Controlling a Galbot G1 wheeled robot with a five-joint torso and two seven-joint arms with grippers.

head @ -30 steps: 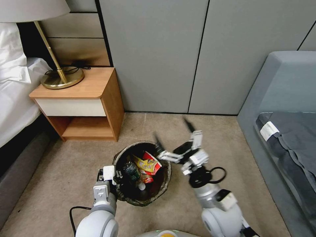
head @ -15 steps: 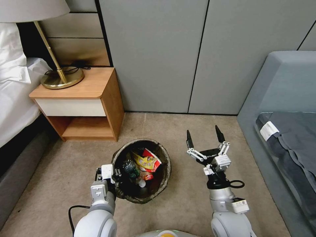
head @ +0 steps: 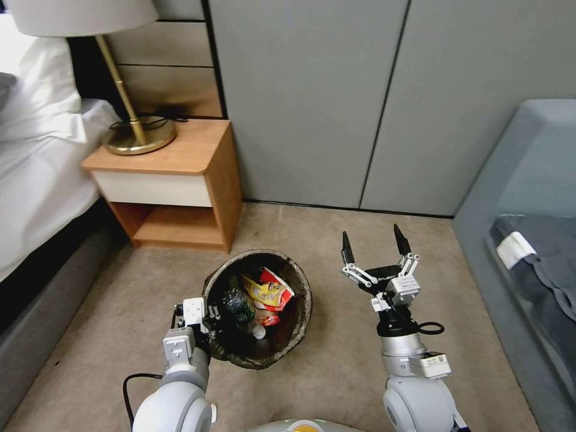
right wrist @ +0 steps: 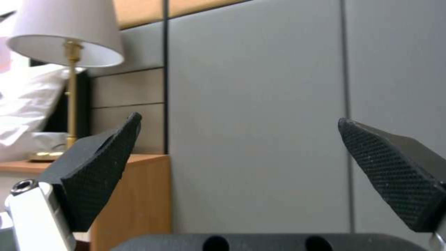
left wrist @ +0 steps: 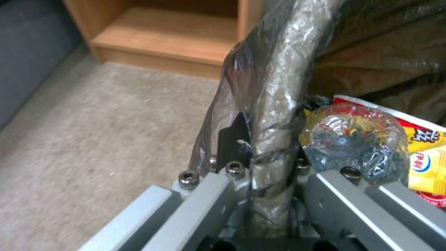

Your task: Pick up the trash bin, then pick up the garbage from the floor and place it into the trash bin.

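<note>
Bin gripped at its rim by the left hand, right hand empty and spread.

Head view: beige carpet (head: 108, 324), grey wall panels, a nightstand (head: 174, 186) with a brass lamp (head: 135, 120), a bed (head: 36, 180) at left. The bin (head: 300, 324), lined with a dark bag, holds garbage (head: 267, 294): red and yellow wrappers and a bottle. The left hand (head: 207, 318) clamps its left rim; the right hand (head: 375, 246) hovers beside it, fingers apart.
Left wrist view: fingers pinch the crinkled bag rim (left wrist: 269, 115).
Right wrist view: two black pads (right wrist: 100, 170) stand wide, facing the wall.
</note>
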